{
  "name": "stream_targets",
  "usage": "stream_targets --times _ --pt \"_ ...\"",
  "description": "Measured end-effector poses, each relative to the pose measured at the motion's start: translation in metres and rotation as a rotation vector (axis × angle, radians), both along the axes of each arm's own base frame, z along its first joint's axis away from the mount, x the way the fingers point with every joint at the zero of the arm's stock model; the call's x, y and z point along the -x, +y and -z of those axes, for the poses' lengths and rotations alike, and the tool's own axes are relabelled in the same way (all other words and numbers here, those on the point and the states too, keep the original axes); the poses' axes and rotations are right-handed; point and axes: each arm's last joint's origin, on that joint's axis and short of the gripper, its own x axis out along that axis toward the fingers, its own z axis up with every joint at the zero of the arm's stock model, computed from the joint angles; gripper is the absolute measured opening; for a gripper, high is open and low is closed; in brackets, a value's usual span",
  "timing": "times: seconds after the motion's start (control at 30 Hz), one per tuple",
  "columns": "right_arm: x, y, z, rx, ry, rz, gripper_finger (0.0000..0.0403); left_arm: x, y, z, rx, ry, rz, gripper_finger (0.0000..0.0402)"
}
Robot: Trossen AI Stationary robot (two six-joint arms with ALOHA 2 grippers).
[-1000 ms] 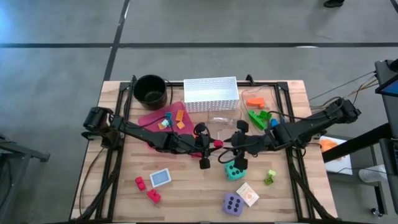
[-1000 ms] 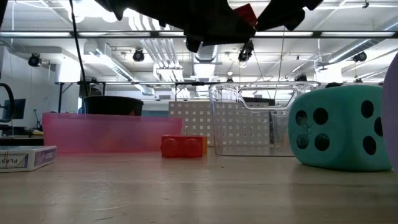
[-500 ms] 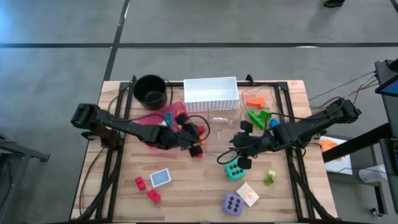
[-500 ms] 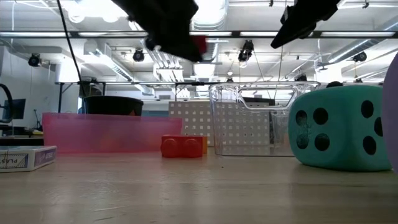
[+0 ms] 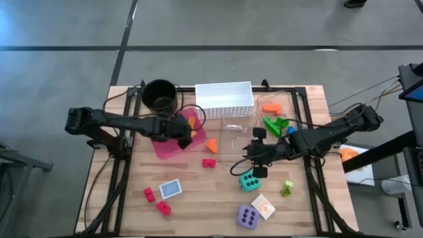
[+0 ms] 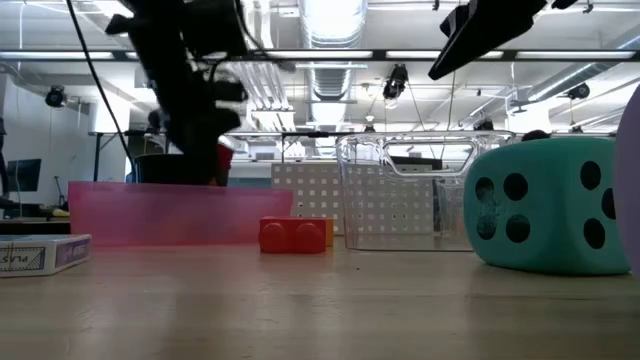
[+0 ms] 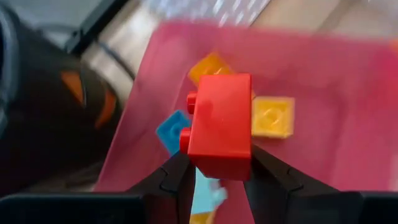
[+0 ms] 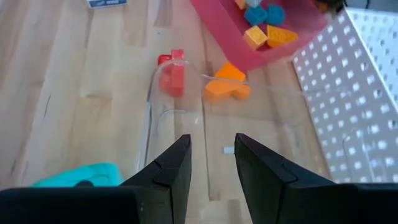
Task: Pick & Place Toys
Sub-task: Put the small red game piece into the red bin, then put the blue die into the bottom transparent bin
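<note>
My left gripper (image 5: 185,135) hovers over the pink tray (image 5: 164,148), shut on a red brick (image 7: 219,124). The tray holds yellow, orange and blue bricks (image 7: 271,116). My right gripper (image 8: 212,163) hangs open above the table's middle, near the clear container (image 5: 236,132), with nothing between its fingers. Another red brick (image 5: 209,163) and an orange one (image 5: 211,144) lie on the wood beside the tray. A teal die (image 5: 249,181), a purple die (image 5: 247,216), a card (image 5: 170,189) and two red bricks (image 5: 156,201) lie toward the near edge. My left gripper pinches the red brick by two opposite sides (image 7: 214,163) between its two fingers (image 7: 177,183). The fingers slant down from the table's left. The brick is lifted clear above the tray, its studs (image 7: 189,99) turned sideways.
A black pot (image 5: 160,94) and a white perforated basket (image 5: 225,99) stand at the far edge. Green and orange bricks (image 5: 274,119) lie at the far right. A small green brick (image 5: 287,189) and a card (image 5: 264,207) lie near the dice.
My left gripper has carried the red brick from the table's middle toward the left and far side, to above the pink tray, tipping its fingers downward and sinking a little on the way. My right gripper has stayed almost where it was.
</note>
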Motion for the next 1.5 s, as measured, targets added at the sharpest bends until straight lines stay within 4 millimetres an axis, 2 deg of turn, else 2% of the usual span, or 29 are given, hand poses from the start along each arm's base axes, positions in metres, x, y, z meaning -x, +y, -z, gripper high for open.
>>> stream_targets --times 0.2,0.33,0.53,0.67,0.83,0.97,1.13,1.3,1.5 --pt "-0.006 0.0 -0.005 0.004 -0.07 -0.019 0.0121 0.014 0.014 0.027 0.046 0.018 -0.052 0.0124" --pt "-0.011 0.0 -0.001 0.01 -0.052 -0.033 0.0121 0.019 0.018 0.035 0.07 0.032 -0.065 0.0125" --pt "-0.022 -0.003 0.016 0.033 0.016 -0.019 0.0121 0.017 0.018 0.033 0.076 0.037 -0.032 0.0129" --pt "-0.03 -0.007 0.025 0.017 0.049 0.012 0.0121 0.015 0.019 0.03 0.083 0.038 0.0 0.0151" --pt "-0.039 -0.007 0.018 -0.034 0.044 -0.013 0.0121 0.014 0.019 0.029 0.082 0.037 0.009 0.0199" --pt "-0.038 -0.007 0.009 -0.02 0.068 -0.018 0.0121 0.016 0.019 0.022 0.08 0.006 0.01 0.0228" --pt "-0.027 -0.009 -0.01 -0.016 0.157 0.007 0.0121 0.013 0.013 -0.006 0.1 -0.118 0.047 0.0242" --pt "-0.011 -0.004 -0.023 -0.053 0.187 0.043 0.0121 0.008 -0.001 -0.034 0.149 -0.317 0.149 0.0242" --pt "0.026 0.002 -0.018 -0.112 0.165 0.05 0.0121 0.005 -0.029 -0.038 0.19 -0.38 0.278 0.0242"
